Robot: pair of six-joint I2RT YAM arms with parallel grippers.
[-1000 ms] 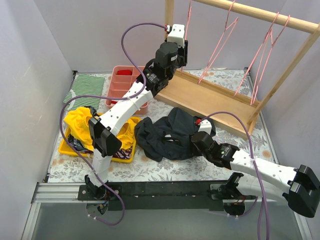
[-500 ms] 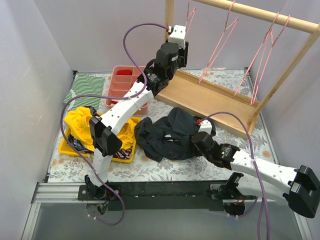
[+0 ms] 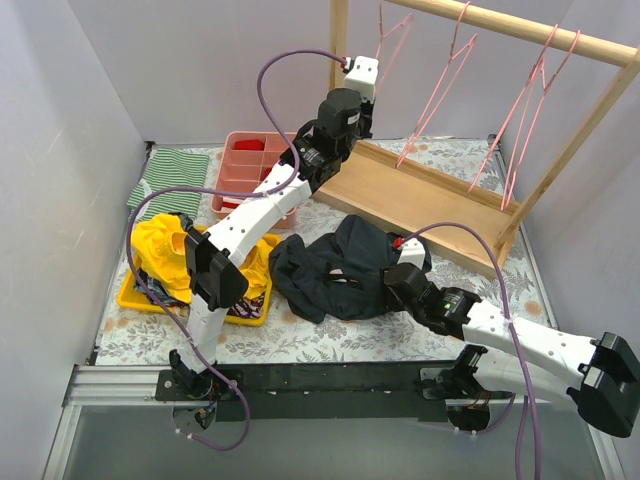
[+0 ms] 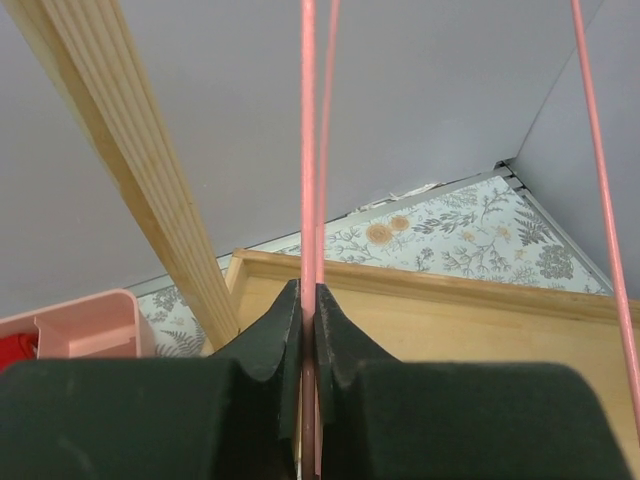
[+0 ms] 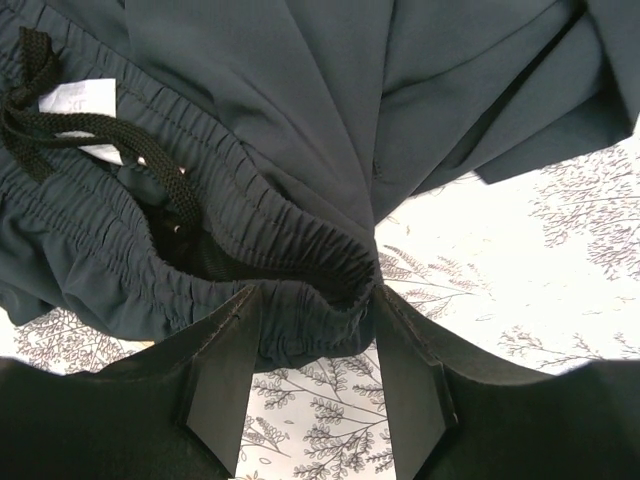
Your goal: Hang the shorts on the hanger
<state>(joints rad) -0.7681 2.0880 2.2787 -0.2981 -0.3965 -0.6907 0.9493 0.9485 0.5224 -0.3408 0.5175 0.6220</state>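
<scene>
The dark navy shorts (image 3: 335, 265) lie crumpled on the table in front of the rack. My right gripper (image 3: 392, 285) is open at their near right edge. In the right wrist view its jaws (image 5: 315, 335) stand wide apart, with a fold of the elastic waistband (image 5: 300, 250) bulging between them and the drawstring (image 5: 60, 120) to the left. My left gripper (image 3: 370, 88) is raised at the rack's left post and is shut on the wire of the leftmost pink hanger (image 3: 388, 32). In the left wrist view the pink wire (image 4: 308, 150) runs straight up from the closed fingers (image 4: 275, 335).
The wooden rack has a base board (image 3: 420, 195), a left post (image 3: 339, 25) and a top rod (image 3: 520, 25) carrying other pink hangers (image 3: 440, 85) (image 3: 535, 110). A pink compartment tray (image 3: 250, 165), a striped cloth (image 3: 165, 175) and a yellow garment (image 3: 165, 245) lie at left.
My left gripper has shifted slightly down and to the right, and the hanger it holds has swung and tilted. The right arm and the shorts have not moved.
</scene>
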